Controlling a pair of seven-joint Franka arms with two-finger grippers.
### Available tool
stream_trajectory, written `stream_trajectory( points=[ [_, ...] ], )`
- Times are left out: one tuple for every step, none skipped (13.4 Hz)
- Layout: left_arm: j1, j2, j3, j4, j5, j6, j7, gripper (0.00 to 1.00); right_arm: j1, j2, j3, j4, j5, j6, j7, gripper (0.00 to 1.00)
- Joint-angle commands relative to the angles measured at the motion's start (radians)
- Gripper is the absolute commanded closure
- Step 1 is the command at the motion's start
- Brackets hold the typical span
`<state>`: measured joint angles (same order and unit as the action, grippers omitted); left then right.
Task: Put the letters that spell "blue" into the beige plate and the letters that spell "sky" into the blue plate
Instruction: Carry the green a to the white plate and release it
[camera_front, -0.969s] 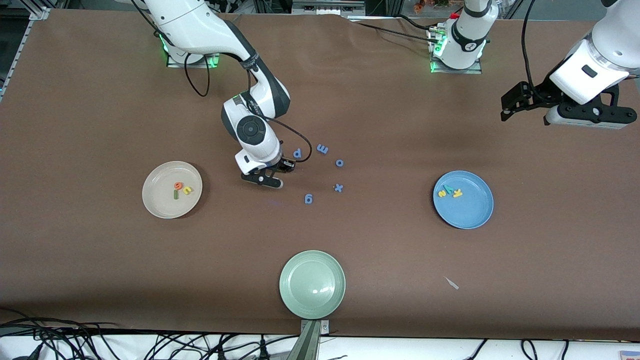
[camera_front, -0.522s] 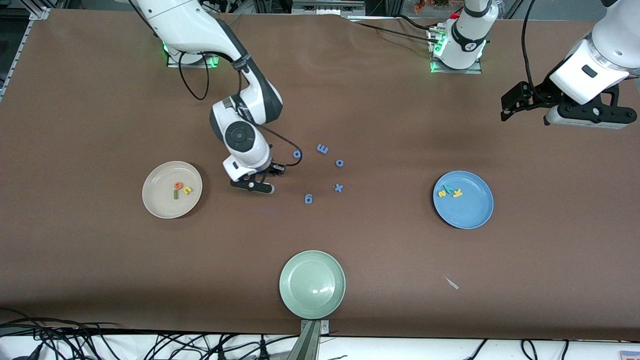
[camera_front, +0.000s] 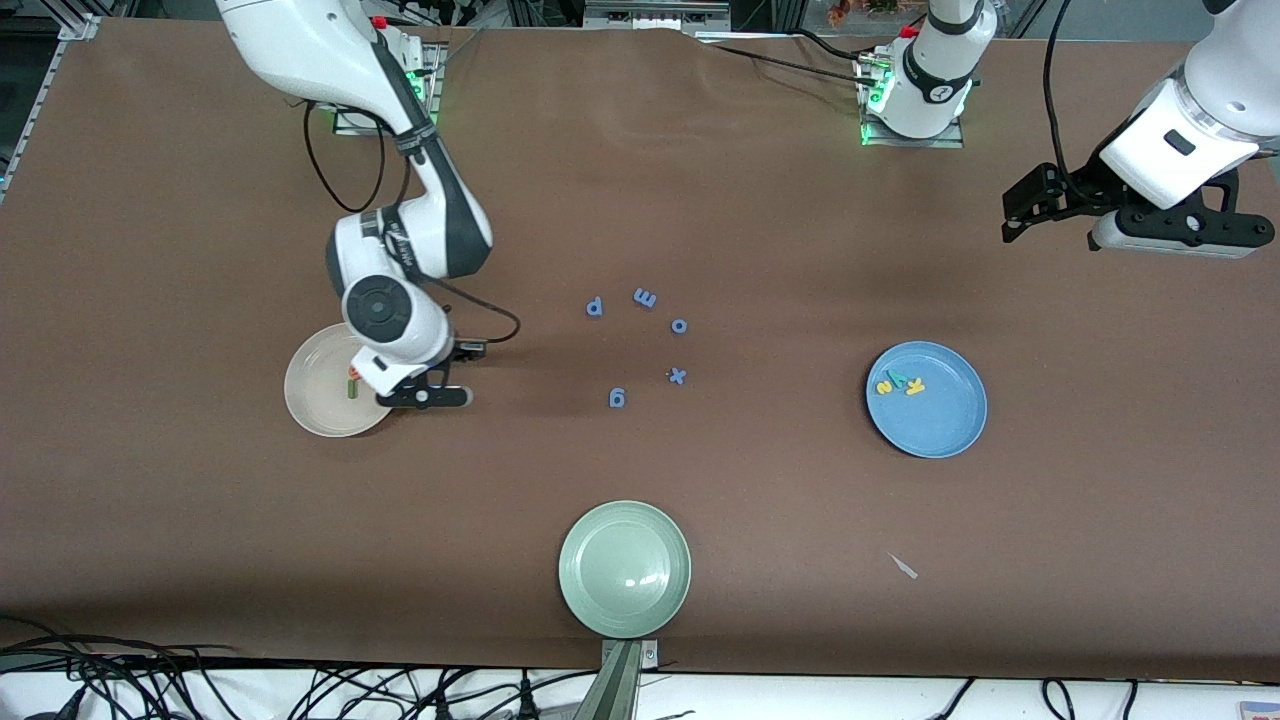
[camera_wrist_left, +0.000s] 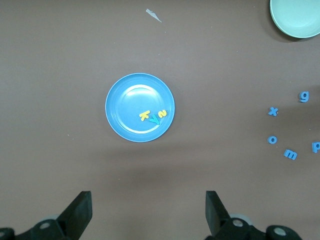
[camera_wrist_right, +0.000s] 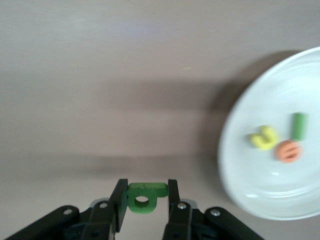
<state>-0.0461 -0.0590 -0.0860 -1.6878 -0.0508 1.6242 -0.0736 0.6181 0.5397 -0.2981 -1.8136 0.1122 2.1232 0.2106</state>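
Green b carried at the rim of the beige plate

The right gripper (camera_wrist_right: 143, 200), jaws clamped on the green b (camera_wrist_right: 144, 196), hangs at the edge of the beige plate (camera_front: 312, 400), which holds the u (camera_wrist_right: 263, 137), l (camera_wrist_right: 298, 126) and e (camera_wrist_right: 288, 150). The blue plate (camera_front: 945, 425) holds s, k, y (camera_front: 900, 383). The left gripper (camera_wrist_left: 149, 212) waits high, jaws apart.
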Motion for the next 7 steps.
stream_trajectory(
  points=[
    [-0.011,0.011,0.006,0.031,0.016,-0.026,0.003,0.0,-0.017,-0.004,-0.061,-0.018,0.014,-0.022,-0.149,0.79],
    [-0.011,0.011,0.008,0.031,0.016,-0.026,0.003,0.0,-0.05,0.002,-0.061,-0.018,0.014,-0.02,-0.181,0.79],
    [-0.011,0.011,0.008,0.031,0.017,-0.027,0.002,0.0,-0.075,0.009,-0.061,-0.015,0.014,-0.017,-0.209,0.79],
    [-0.011,0.011,0.008,0.031,0.017,-0.027,0.002,0.0,-0.096,0.016,-0.061,-0.013,0.014,-0.013,-0.238,0.79],
    [-0.011,0.011,0.008,0.031,0.017,-0.027,0.002,0.0,-0.119,0.023,-0.061,-0.007,0.014,-0.009,-0.26,0.77],
    [-0.011,0.011,0.008,0.031,0.017,-0.027,0.003,0.0,-0.139,0.029,-0.061,-0.004,0.014,-0.008,-0.27,0.55],
    [-0.008,0.011,0.008,0.031,0.017,-0.027,0.003,0.0,-0.144,0.034,-0.059,-0.003,0.021,-0.003,-0.266,0.06]
  ],
)
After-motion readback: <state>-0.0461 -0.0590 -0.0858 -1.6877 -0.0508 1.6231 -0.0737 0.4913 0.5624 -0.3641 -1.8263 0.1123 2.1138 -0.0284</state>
